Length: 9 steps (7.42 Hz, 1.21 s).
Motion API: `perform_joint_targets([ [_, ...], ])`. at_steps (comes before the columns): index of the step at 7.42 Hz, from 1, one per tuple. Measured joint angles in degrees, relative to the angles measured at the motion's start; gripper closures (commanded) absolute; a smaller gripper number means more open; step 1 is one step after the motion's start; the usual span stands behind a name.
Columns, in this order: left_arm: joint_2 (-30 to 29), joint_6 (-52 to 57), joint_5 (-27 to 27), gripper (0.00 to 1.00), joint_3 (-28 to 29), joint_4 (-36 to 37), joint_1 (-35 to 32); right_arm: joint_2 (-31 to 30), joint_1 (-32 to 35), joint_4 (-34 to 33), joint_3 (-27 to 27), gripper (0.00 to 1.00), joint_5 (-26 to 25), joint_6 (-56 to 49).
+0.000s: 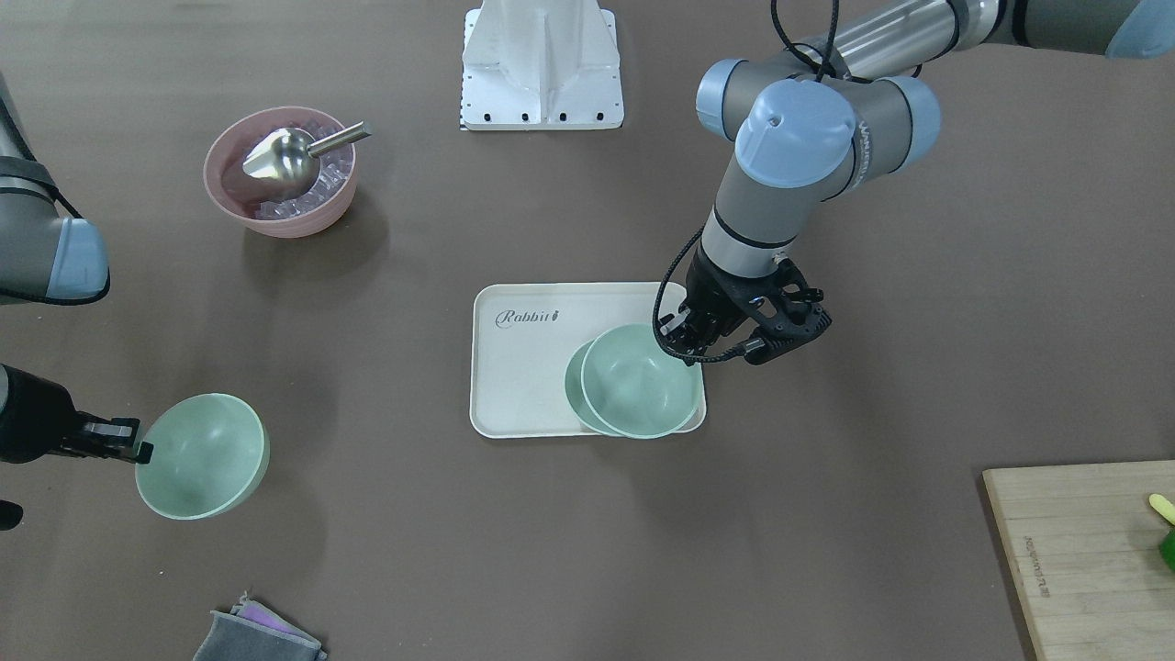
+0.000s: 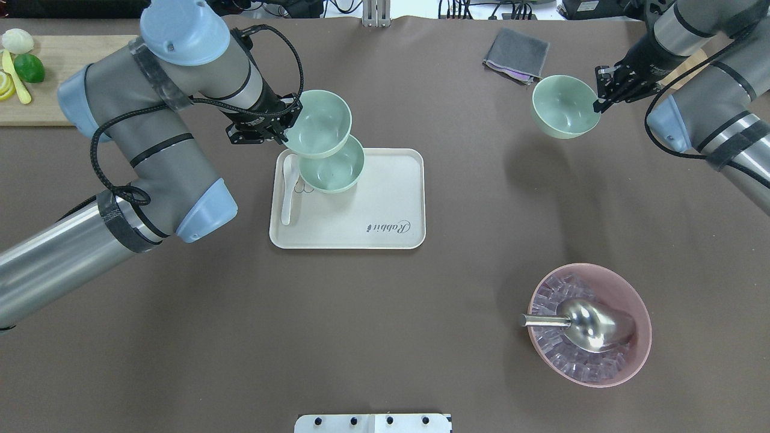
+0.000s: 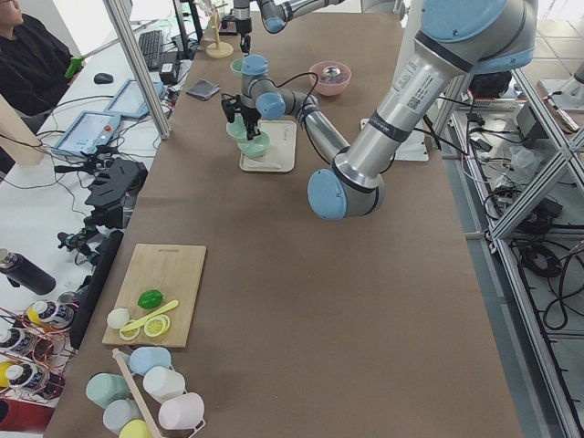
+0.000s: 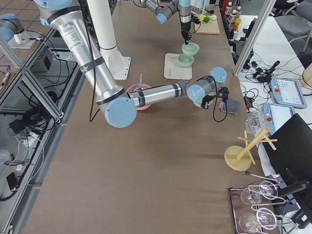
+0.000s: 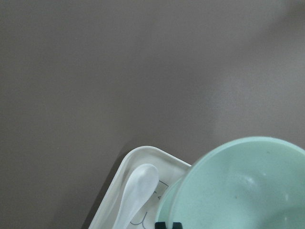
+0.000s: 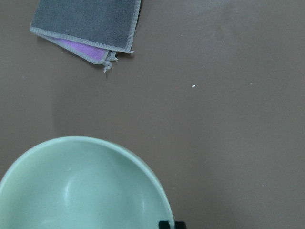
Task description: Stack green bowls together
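Left gripper (image 2: 283, 128) pinches the near-left rim of a green bowl (image 2: 319, 123), fingers pressed on the rim. This held bowl is up off the tray (image 2: 373, 204), partly over the tray bowl (image 2: 334, 172) and offset toward the tray's far left corner. Can't tell if the two bowls touch. The tray bowl sits upright at the tray's far edge, left of middle. A white spoon (image 2: 287, 187) lies along the tray's left edge, just beside the tray bowl. The tray is at mid table.

Right gripper (image 2: 599, 101) is clamped on the right rim of the third bowl (image 2: 564, 107). That bowl is raised above the table near the far right corner, slightly tilted, with its shadow cast apart from it. A grey cloth (image 2: 517, 53) lies near it at the far edge.

Pink bowl (image 2: 639, 310) with ice and a scoop (image 2: 592, 325) is by the near right edge. Cutting board (image 2: 66, 84) is at the far left corner.
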Motion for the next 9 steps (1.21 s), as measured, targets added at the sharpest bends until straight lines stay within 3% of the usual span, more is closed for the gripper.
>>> perform_joint_targets([
  [4,-2.3,2.6,-0.4,1.00,-0.5,6.5,0.9,-0.2,0.0,0.0,0.5,1.00,0.0,0.0],
  [9,-2.0,2.9,-0.2,1.00,-0.1,7.2,3.2,-0.4,0.0,0.1,1.0,1.00,-0.1,0.1],
])
